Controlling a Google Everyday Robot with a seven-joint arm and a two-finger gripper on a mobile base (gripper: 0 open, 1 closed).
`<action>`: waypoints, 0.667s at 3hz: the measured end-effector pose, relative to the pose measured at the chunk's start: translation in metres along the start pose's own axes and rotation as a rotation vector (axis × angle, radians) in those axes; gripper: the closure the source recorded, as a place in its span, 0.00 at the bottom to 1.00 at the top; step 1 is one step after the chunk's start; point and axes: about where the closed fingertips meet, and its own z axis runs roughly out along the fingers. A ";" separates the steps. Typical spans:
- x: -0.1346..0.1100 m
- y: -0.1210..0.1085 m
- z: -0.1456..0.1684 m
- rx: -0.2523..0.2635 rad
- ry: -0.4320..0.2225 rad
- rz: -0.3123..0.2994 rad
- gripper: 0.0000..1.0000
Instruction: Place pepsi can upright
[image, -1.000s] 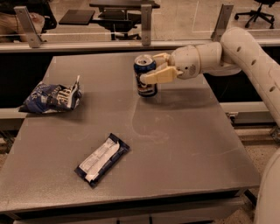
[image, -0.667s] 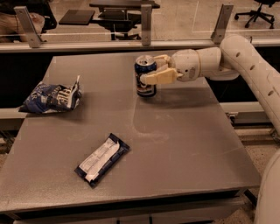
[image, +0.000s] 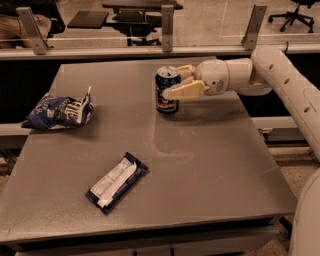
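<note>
— Hardly anything has moved since a second ago: the pepsi can (image: 166, 102) stands where it stood, and the gripper (image: 171, 81) stays at it.

— Where on the table (image: 235, 165) is that?

— Toward 12 o'clock from the table's middle, well short of the far edge. It is upright, silver rim on top, base on the grey surface.

— And the gripper?

— It comes in from the can's 3 o'clock on the white arm (image: 280, 75) and reaches around the upper half of the can. Whether it clamps the can or sits loose around it, I cannot tell.

— Anything else on the table?

— A blue-and-white chip bag (image: 59, 111) at 9 to 10 o'clock by the left edge, and a flat dark wrapper (image: 117, 182) with a white label at 7 o'clock. Both are well apart from the can.
</note>
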 end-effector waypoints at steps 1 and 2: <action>0.000 0.000 0.003 -0.004 -0.001 0.000 0.00; 0.000 0.000 0.003 -0.004 -0.001 0.000 0.00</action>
